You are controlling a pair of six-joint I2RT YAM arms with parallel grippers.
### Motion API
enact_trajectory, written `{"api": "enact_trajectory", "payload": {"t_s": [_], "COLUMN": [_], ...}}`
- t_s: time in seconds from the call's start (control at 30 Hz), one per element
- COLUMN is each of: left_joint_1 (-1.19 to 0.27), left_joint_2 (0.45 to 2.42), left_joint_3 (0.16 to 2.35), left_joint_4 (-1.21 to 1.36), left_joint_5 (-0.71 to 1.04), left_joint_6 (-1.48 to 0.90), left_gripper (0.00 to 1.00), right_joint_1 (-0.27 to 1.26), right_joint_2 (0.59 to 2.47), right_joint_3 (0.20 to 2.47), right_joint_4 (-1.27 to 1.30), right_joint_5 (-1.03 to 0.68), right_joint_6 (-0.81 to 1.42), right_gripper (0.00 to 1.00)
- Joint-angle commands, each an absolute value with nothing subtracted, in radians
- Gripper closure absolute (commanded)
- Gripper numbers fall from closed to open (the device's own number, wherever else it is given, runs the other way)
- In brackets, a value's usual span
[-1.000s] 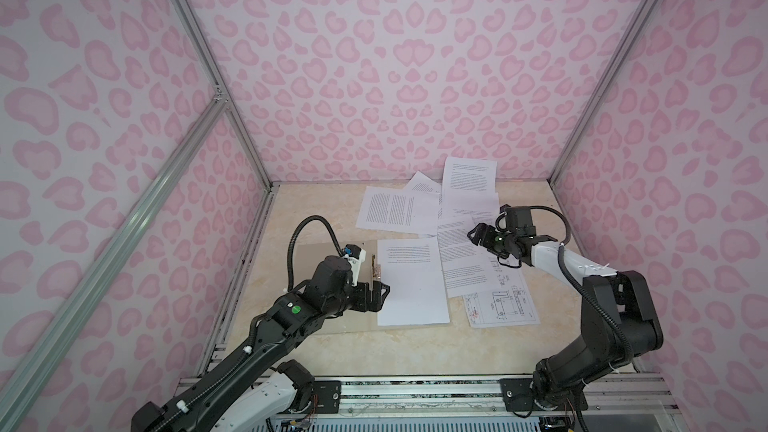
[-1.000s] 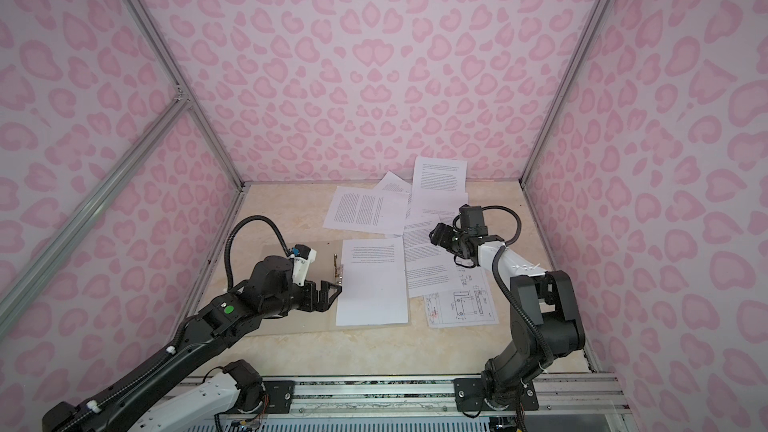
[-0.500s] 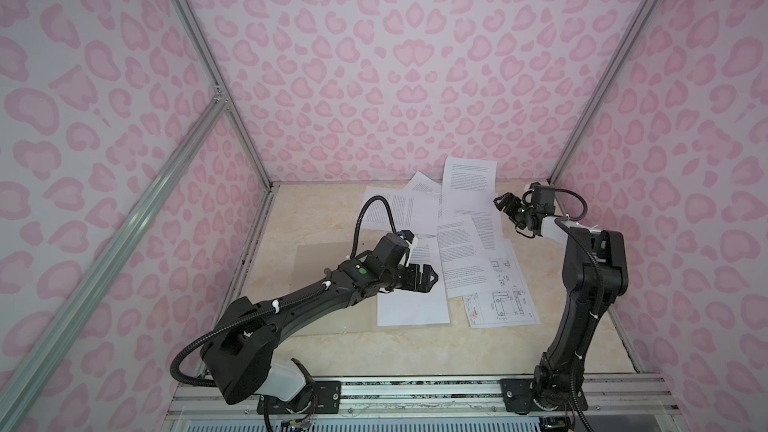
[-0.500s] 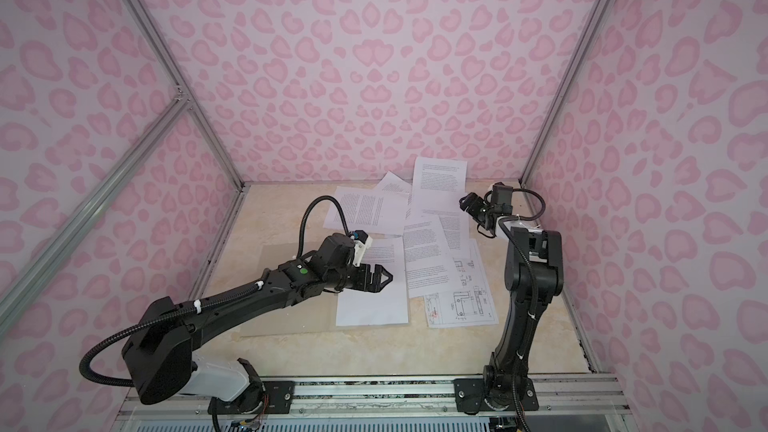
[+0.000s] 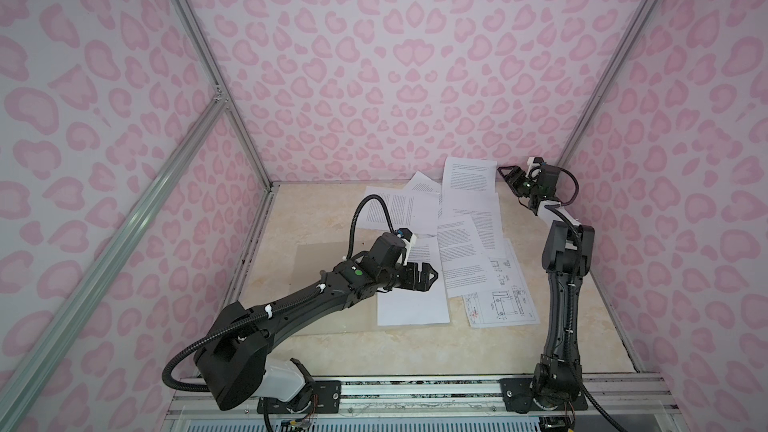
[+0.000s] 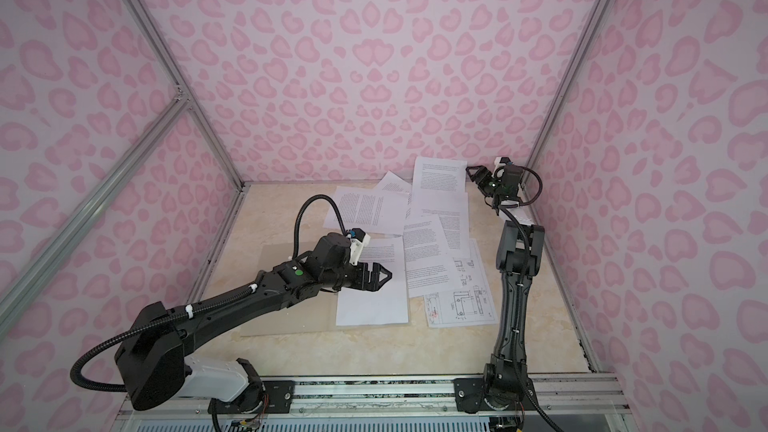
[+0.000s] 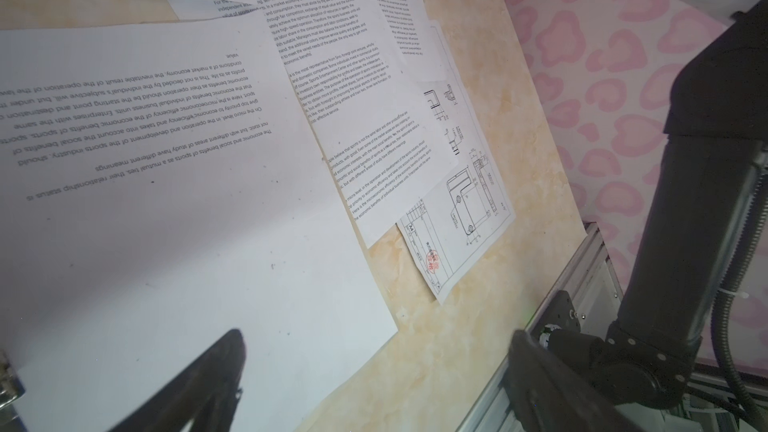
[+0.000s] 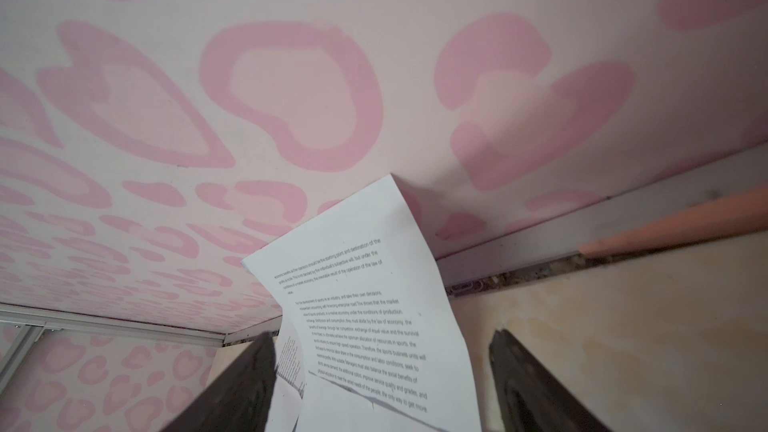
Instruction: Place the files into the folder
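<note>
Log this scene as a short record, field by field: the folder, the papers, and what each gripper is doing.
folder: lying flat, left of centre
sheet on folder: one text sheet, flat, apparently on its right part
loose files: overlapping text sheets toward the back
drawing sheet: front right, partly under a text sheet
leaning sheet: upper part curled up against the back wall
left gripper: open, above the sheet on folder, holding nothing
right gripper: open, back right corner, beside the leaning sheet

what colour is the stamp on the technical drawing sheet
Red stamp near a corner of the technical drawing sheet; clearest in the left wrist view.
</note>
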State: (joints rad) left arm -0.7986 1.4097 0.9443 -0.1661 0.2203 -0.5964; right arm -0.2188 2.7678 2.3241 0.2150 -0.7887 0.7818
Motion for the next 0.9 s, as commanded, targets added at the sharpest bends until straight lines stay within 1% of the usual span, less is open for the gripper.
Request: {"api": "enact_trajectory", "payload": {"t_s": [0.0, 0.1, 0.2, 0.57, 0.77, 0.87], "left_joint_1": [-0.799, -0.799, -0.799, -0.798, -0.798, -0.799], "left_joint_2": [1.394, 1.387, 1.381, 1.369, 1.350, 1.337], "left_joint_3": [0.940, 0.939, 0.939, 0.959, 0.943, 0.933], "left_joint_4": [-0.164, -0.168, -0.173, -0.179, -0.182, -0.184], "left_joint_5": [0.204, 0.197, 0.190, 0.176, 0.166, 0.159], "left_joint_6": [-0.581, -0.580, -0.573, -0.554, -0.551, -0.552], "left_gripper": [0.00, 0.00, 0.00, 0.00, 0.00, 0.00], "right_joint_1": [-0.223, -0.221, -0.223, -0.193, -0.169, -0.165], "right_joint_2": [2.853, 2.942, 3.012, 3.038, 3.049, 3.063], "right_joint_3": [2.449, 2.598, 2.678, 2.683, 2.682, 2.683], "right_joint_4": [0.153, 0.102, 0.138, 0.131, 0.132, 0.226], "right_joint_5": [-0.808, -0.799, -0.808, -0.860, -0.898, -0.933], "right_joint_6": [0.838, 0.859, 0.928, 0.920, 0.913, 0.983], "right_gripper": [0.17, 0.17, 0.17, 0.17, 0.23, 0.32]}}
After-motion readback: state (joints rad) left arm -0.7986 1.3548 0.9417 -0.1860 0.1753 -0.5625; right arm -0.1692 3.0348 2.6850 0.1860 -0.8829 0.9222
